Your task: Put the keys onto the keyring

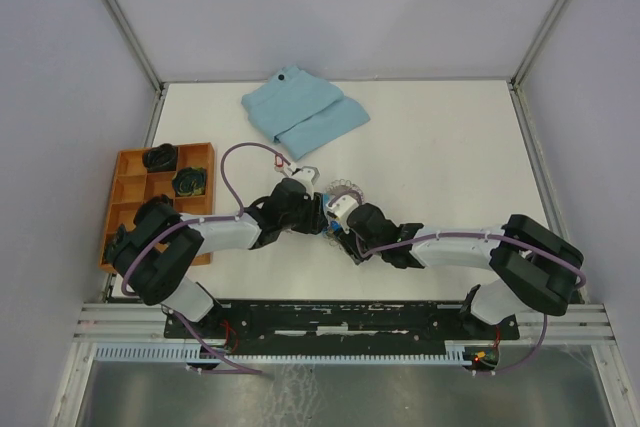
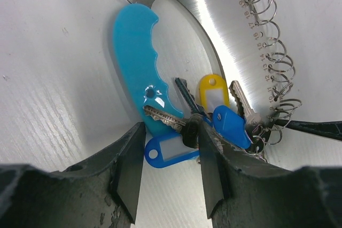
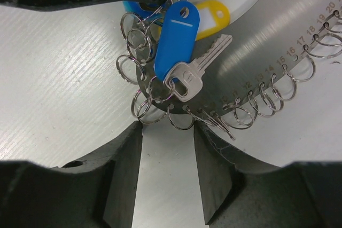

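The keyring is a curved metal plate with numbered holes, several split rings along its edge and a light-blue handle. It lies at mid-table. Keys are bunched at its end: a blue-tagged key, another blue tag, a yellow tag and a silver key under a blue tag. My left gripper stands open, its fingers either side of the blue tag and a black key head. My right gripper is open, with the plate's edge rings at its fingertips and nothing between them.
A folded light-blue cloth lies at the back of the table. An orange compartment tray with dark items stands at the left. A small red clip sits on the cable just behind the left gripper. Both arms meet nose to nose at mid-table.
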